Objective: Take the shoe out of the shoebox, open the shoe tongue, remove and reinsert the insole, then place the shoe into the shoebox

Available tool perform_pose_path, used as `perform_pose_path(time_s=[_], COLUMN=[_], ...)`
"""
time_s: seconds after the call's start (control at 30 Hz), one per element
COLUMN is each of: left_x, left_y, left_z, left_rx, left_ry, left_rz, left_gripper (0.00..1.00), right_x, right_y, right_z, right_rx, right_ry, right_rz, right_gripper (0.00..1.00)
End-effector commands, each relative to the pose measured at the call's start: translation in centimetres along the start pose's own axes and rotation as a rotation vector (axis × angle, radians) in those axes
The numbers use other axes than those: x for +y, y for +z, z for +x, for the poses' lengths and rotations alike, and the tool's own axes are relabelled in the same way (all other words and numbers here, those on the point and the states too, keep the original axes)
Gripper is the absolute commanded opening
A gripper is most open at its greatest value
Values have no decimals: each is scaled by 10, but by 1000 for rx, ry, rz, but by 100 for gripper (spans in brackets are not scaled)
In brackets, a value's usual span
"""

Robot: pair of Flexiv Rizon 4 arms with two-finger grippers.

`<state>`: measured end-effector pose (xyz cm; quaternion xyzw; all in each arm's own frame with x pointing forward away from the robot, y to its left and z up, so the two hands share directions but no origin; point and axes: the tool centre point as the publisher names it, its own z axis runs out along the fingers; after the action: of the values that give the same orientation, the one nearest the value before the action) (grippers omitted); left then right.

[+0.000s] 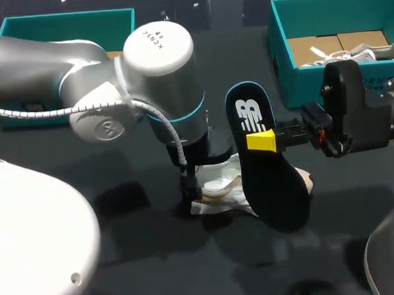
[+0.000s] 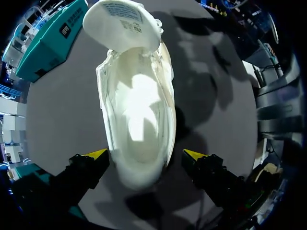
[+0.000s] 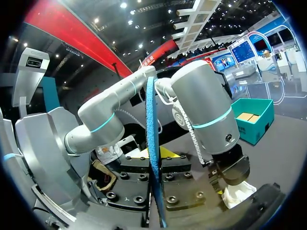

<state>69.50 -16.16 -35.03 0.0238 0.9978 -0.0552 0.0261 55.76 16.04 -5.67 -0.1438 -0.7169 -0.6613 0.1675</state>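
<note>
A white shoe (image 2: 139, 110) lies on the dark table with its tongue (image 2: 122, 24) folded back and its inside bare. My left gripper (image 2: 146, 155) hangs over it, open, one yellow tip on each side of the heel with a small gap to each. In the head view the insole hides much of the shoe (image 1: 219, 186). My right gripper (image 1: 263, 142) is shut on the dark blue insole (image 1: 267, 170), held upright on its edge high above the table. The right wrist view shows the insole (image 3: 153, 143) edge-on between the fingers.
A teal shoebox (image 1: 285, 70) stands at the back right with cardboard and a second white shoe (image 1: 364, 51) inside. Another teal box (image 1: 65, 25) stands at the back left, partly behind my left arm. Bare table lies under the shoe.
</note>
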Motion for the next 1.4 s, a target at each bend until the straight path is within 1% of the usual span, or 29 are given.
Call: perform_pose_path(time_s=[0.03, 0.27, 0.37, 0.5, 0.6, 0.77, 0.8, 0.93, 1.07, 1.2, 1.23, 1.3, 1.33, 1.37, 1.4], left_x=[-8, -35, -46, -58, -65, -72, -73, -76, -77, -76, -76, -76, -76, -75, -75], left_y=[-9, -21, -19, -11, 0, 20, 24, 41, 51, 56, 57, 59, 60, 60, 59], left_z=[-6, -20, -28, -34, -39, -45, -47, -48, -48, -47, -47, -46, -46, -45, -44], left_rx=[-11, -60, -72, -74, -76, -67, -65, -47, -31, -26, -25, -19, -16, -13, -13], left_ry=[-2, 21, 24, 25, 21, 9, 3, -8, -17, -25, -25, -27, -27, -27, -28], left_rz=[-42, -9, -8, -5, -12, -21, -23, -34, -33, -42, -43, -46, -46, -45, -45], left_gripper=[100, 100, 100, 100, 100, 100, 96, 92, 77, 53, 49, 49, 42, 38, 36], right_x=[-1, -1, -1, -1, -1, -1, -1, -1, -1, -1, -1, -1, -1, -1, -1], right_y=[2, 2, 2, 2, 2, 2, 2, 2, 2, 2, 2, 2, 2, 2, 2], right_z=[-1, -1, -1, -1, -1, -1, -1, -1, -1, -1, -1, -1, -1, -1, -1], right_rx=[-1, -1, -1, -1, -1, -1, -1, -1, -1, -1, -1, -1, -1, -1, -1], right_ry=[1, 1, 1, 1, 1, 1, 1, 1, 1, 1, 1, 1, 1, 1, 1], right_rz=[1, 1, 1, 1, 1, 1, 1, 1, 1, 1, 1, 1, 1, 1, 1], right_gripper=[0, 0, 0, 0, 0, 0, 0, 0, 0, 0, 0, 0, 0, 0, 0])
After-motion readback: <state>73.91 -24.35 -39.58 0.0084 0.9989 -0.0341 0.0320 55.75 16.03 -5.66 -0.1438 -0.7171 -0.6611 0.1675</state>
